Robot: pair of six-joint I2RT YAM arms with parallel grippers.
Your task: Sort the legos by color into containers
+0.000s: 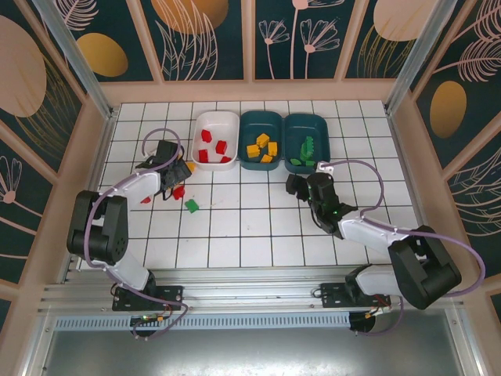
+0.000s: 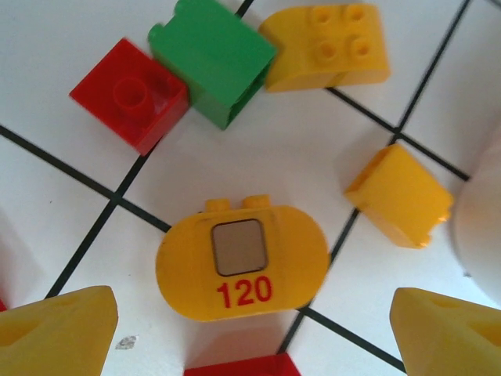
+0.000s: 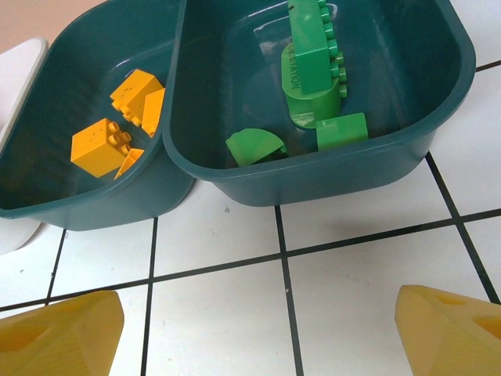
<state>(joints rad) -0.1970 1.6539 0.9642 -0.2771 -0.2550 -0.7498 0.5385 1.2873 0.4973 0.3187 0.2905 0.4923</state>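
My left gripper is open low over a cluster of loose legos: a yellow rounded brick marked 120 just ahead of the fingertips, a red brick, a green brick and two more yellow bricks. Another red brick peeks in between the fingers. My right gripper is open over bare tile in front of the teal container holding green legos. The other teal container holds yellow legos. The white container holds red legos.
The three containers stand side by side at the back of the tiled floor. A green brick and a red brick lie near my left gripper. Wooden walls enclose the floor. My right gripper is right of centre.
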